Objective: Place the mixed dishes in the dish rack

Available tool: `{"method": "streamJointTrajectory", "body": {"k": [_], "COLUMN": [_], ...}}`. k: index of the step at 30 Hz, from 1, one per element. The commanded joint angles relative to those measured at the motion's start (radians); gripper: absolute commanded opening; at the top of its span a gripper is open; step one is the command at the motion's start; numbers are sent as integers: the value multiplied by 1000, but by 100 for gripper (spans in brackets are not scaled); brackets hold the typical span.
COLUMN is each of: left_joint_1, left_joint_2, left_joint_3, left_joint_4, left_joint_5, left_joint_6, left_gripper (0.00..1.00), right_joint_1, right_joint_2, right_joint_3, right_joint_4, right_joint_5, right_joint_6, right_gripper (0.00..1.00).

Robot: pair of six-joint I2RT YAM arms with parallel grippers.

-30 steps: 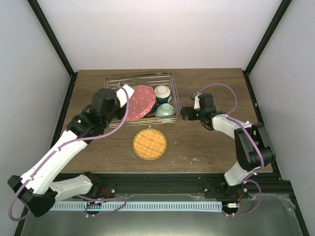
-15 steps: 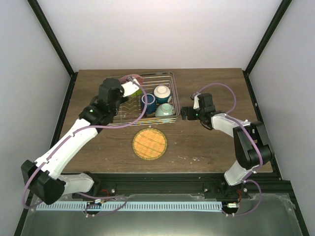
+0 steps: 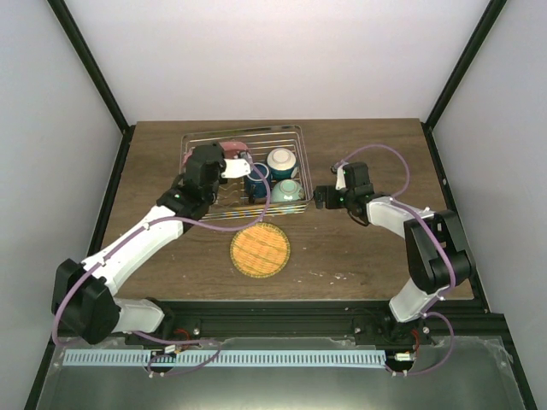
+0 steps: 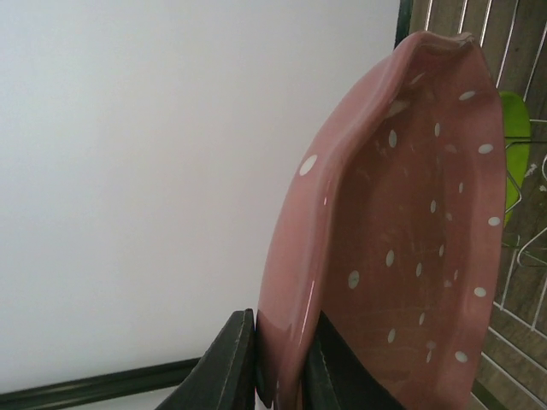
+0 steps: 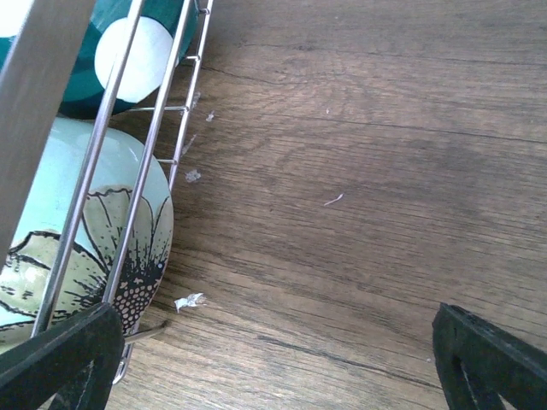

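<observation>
- The left claw has swung the pink scalloped plate from the middle of the dish rack, where its spotted face was turned up to the overhead camera, to the rack's back-left part. The plate now stands on edge.
- That claw stays clenched on the plate's rim, one finger on each face.
- The lime-green plate stands just behind the pink one, among the rack wires.
- I cannot tell whether the pink plate's lower edge is seated between the prongs.
- The right claw has not moved: released, jaws wide, low over the desk beside the rack's right wall.
- The dark blue mug, cream bowl and mint bowl sit in the rack's right half.
- Loading looks nearly finished, with only the pink plate still to be let go.
</observation>
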Motion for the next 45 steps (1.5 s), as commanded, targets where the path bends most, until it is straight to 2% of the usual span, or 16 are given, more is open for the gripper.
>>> {"method": "streamJointTrajectory", "body": {"k": [1,6,24,45], "left_joint_1": [1,2,2,12], "left_joint_2": [-14,8,91,234], "left_joint_3": [-25,-66,-127,-119], "left_joint_4": [261,313,374,353], "left_joint_5": [20,37,74,98], "left_joint_6": [123,171,173,116], "left_gripper": [0,0,0,0], "right_joint_1": [-5,-5,-4,-6], "right_joint_2": [16,21,25,29], "right_joint_3": [44,46,49,43], "right_joint_4": [3,1,1,5], "right_joint_5": [9,11,13,9], "right_joint_6": [-15,-16,-18,-18], "right_gripper": [100,100,100,100]}}
